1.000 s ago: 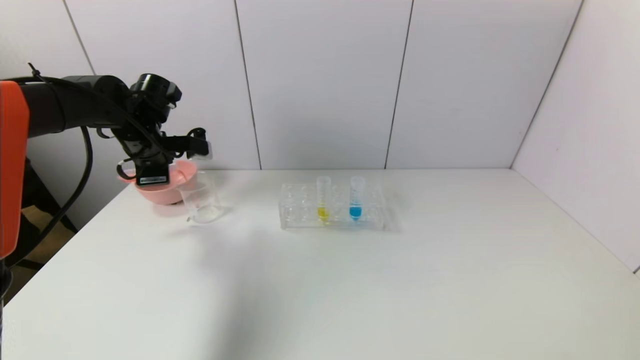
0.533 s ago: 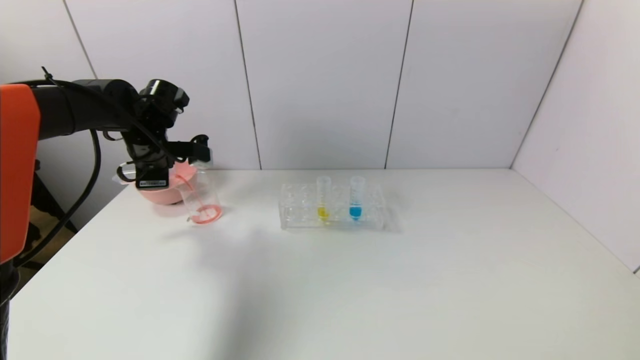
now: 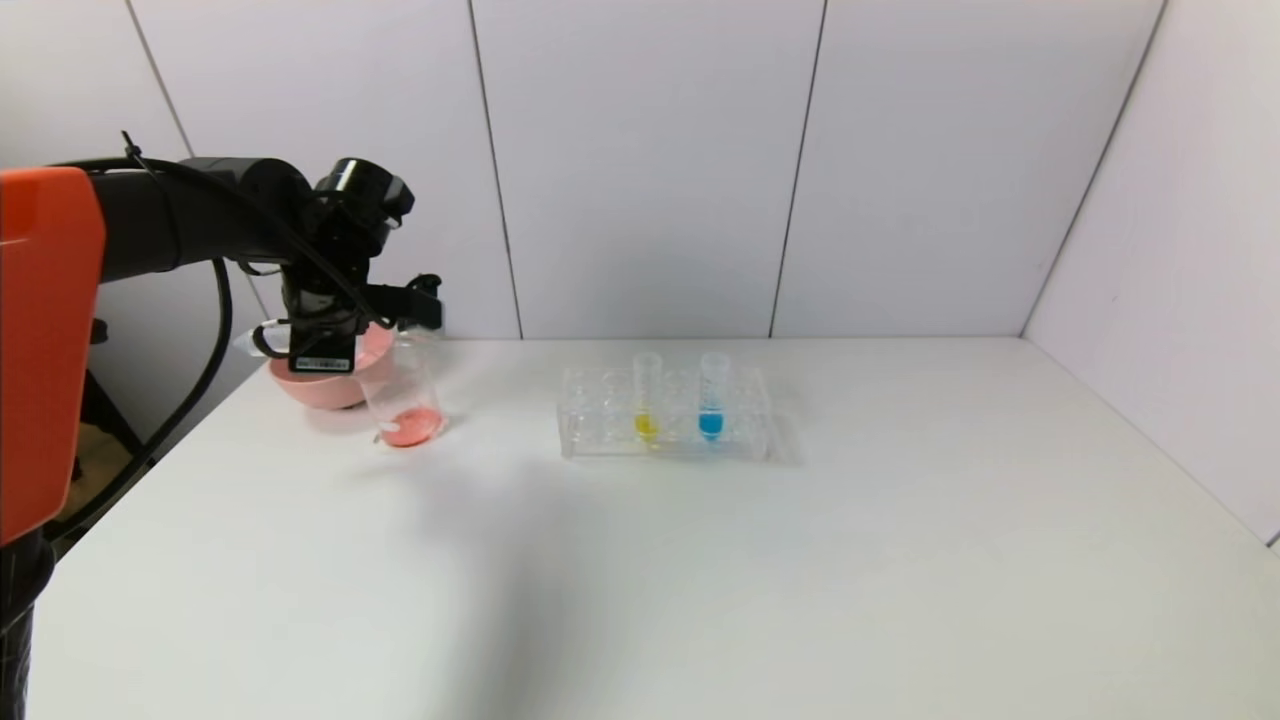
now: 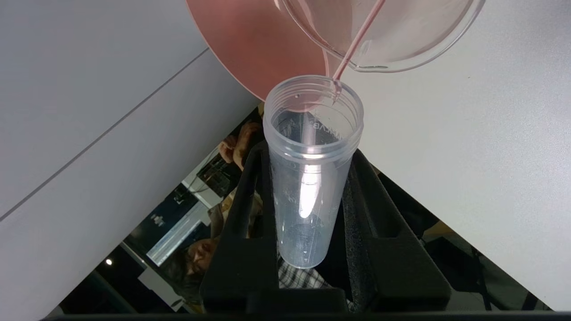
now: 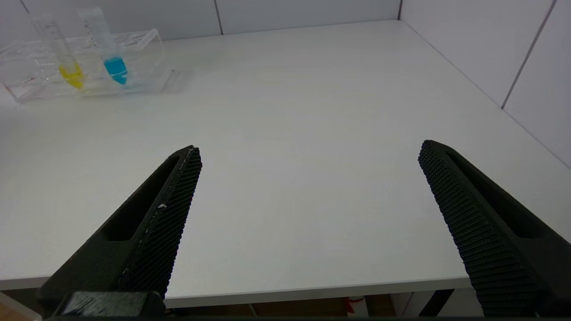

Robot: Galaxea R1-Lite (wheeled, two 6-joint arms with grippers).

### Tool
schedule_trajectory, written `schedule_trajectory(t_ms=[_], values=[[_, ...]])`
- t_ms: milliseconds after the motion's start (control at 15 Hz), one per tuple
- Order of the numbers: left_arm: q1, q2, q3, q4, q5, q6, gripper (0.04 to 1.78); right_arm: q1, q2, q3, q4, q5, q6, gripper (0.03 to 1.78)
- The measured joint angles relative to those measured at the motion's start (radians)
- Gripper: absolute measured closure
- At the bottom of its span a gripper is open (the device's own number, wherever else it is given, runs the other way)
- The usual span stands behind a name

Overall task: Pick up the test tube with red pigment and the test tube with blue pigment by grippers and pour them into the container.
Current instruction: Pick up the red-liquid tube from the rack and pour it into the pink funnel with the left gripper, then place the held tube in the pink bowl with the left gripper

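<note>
red pool fuller in container (image 3: 402, 398), tube (image 4: 312, 169) emptied

head cam looks down over the whole table (image 3: 700, 560), left wrist cam sits tight above the beaker (image 4: 401, 40), right wrist cam stares low across, sharing the rack (image 5: 142, 49) with head.

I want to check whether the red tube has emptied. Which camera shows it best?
The left wrist view: the test tube with red pigment fills it, nearly drained, a thin stream leaving its mouth. The head view mostly hides it behind the left gripper; the right wrist view misses it.
</note>
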Motion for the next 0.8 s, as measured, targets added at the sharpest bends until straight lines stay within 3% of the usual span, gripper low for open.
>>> schedule_trajectory(t_ms=[400,600,800], values=[[-0.029,-0.003,0.000,-0.007,0.026,0.008,1.38,0.000,0.000,0.000,0.000,0.000,0.000,0.04],[-0.002,-0.020,0.000,-0.035,-0.105,-0.021,1.38,0.000,0.000,0.000,0.000,0.000,0.000,0.04],[0.043,-0.040,0.005,-0.095,-0.281,-0.203,1.38,0.000,0.000,0.000,0.000,0.000,0.000,0.04]])
